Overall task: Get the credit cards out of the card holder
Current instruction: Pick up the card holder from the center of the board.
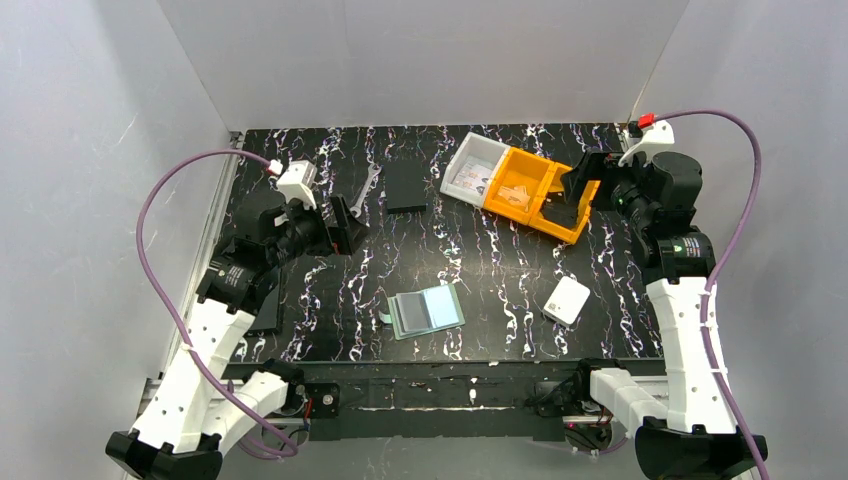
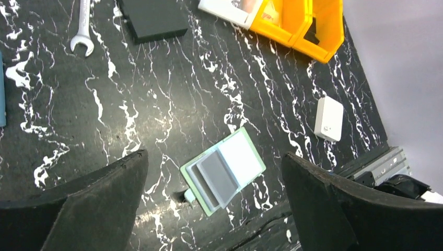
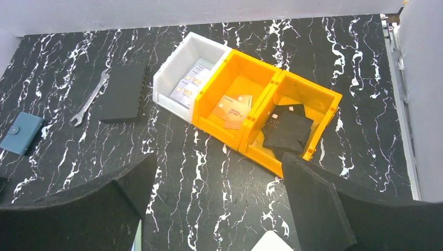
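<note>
Risks first, layout after.

Both pincers spread wide and empty, hovering above the worktop [image 1: 500, 270]. Left pincer [image 2: 213, 157] over the open card holder, right pincer [image 3: 217, 159] looking down on the bins.

One card holder [image 3: 21, 133]: blue, apparently folded shut with its snap facing up. Far left, beyond the wrench [image 3: 90, 99], hidden under the left arm from overhead. Another card holder: green, open, with clear pale sleeves and a snap tab, front centre, well apart from the blue holder. Can't tell whether any cards sit inside the shut holder.

Likely failure modes:
- Wrong target. Other cards in the white bin [image 3: 172, 107] and orange bins [image 3: 217, 133], easy to confuse with the task's own. Also a white box [image 2: 329, 119] front right and a flat black block [image 3: 124, 93] just beside the wrench.
- Open holder flat on a hard slab, little edge to get under. Fingers likely to skid or shove the holder rather than lift it.
- Shut holder light and loose. Probably slides or flips if opened one-handed, so better pinned with the second pincer.
- Shut holder tucked near the left arm: cramped reach.

Surface: black slab with white marble veining, a busy pattern behind the pale sleeves. Room: plain pale walls [image 1: 420, 60] close on three sides. Purple cables [image 1: 757, 170] looping off each wrist, possible snag.
</note>
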`<action>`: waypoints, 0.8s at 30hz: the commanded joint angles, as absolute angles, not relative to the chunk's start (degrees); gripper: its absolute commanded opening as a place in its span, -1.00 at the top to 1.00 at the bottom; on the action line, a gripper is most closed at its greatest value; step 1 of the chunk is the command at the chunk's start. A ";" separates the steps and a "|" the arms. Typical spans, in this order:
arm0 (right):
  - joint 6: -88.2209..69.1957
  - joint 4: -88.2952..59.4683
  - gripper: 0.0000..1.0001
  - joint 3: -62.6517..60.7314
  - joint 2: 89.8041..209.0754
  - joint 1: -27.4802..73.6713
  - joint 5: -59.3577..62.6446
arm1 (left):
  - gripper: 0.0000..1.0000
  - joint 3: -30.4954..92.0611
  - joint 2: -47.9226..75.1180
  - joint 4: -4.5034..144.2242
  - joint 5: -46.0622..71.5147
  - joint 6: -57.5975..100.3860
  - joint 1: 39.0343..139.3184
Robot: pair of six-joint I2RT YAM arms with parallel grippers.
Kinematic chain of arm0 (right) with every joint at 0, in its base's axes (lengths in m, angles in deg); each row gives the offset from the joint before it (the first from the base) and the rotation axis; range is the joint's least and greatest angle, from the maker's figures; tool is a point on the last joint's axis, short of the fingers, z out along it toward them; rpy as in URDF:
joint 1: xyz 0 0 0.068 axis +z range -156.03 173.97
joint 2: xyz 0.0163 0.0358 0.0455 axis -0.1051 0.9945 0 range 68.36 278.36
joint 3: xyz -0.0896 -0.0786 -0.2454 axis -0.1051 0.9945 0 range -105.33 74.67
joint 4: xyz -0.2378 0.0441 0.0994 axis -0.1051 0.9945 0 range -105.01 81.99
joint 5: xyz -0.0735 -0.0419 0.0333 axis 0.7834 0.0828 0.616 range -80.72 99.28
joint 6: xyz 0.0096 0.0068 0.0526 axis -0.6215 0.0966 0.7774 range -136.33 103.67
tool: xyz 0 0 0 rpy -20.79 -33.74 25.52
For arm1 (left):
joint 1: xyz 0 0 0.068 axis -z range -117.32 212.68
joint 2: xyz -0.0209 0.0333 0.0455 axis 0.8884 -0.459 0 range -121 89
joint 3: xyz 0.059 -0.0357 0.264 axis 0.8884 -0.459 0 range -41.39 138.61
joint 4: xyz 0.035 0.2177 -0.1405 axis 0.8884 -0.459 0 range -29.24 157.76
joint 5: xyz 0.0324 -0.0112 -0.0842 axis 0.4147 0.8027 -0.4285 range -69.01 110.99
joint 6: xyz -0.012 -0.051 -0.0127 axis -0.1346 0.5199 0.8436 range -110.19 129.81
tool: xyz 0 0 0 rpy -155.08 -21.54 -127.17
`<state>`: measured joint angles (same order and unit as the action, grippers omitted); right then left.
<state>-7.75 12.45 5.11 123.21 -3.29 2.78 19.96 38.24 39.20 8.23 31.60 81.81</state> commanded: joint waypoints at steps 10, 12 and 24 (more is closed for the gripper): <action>-8.51 10.59 -0.97 4.02 122.99 -3.85 0.27 | -0.97 16.90 40.50 34.98 8.55 28.76 81.46; -9.88 9.63 -0.97 5.41 122.86 -3.86 -2.30 | -0.97 16.59 40.11 34.97 10.27 28.46 81.41; -35.31 9.83 -0.97 17.52 132.17 -3.58 -41.12 | -0.96 16.44 24.21 39.30 11.47 26.25 74.40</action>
<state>-28.56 10.44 15.80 130.31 -3.70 -27.91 16.17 28.36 38.22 10.29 28.54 76.70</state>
